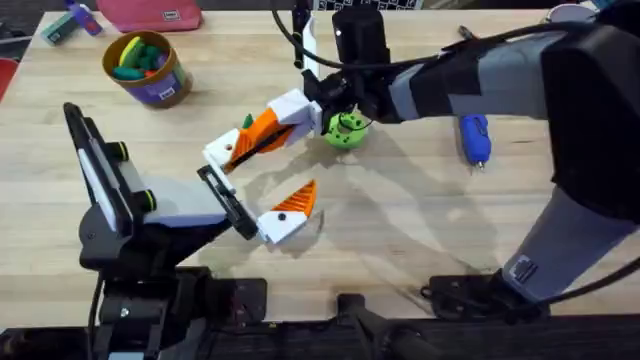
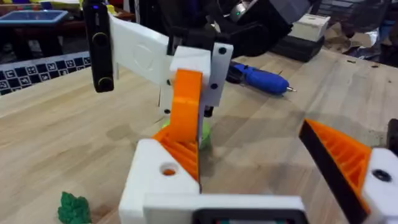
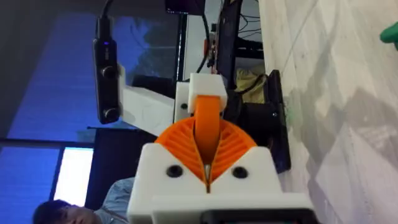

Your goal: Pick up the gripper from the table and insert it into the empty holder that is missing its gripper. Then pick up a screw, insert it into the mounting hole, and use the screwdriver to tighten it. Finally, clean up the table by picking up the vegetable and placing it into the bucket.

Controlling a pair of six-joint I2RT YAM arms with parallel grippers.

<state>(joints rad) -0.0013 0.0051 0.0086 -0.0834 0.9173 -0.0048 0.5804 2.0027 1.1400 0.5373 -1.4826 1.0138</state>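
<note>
left tool (image 1: 262,175) wide | right tool (image 1: 268,125) clamps gripper (image 3: 207,127) | screwdriver (image 1: 474,138) partly hidden by arm

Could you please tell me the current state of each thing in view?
the gripper: pinched in the right gripper, lower end at the holder
the holder: whether the wedge is seated is unclear
right gripper: shut on the gripper
left gripper: open wide
the screwdriver: lying on the table, untouched
the vegetable: lying on the table
the bucket: upright, toys inside
</note>
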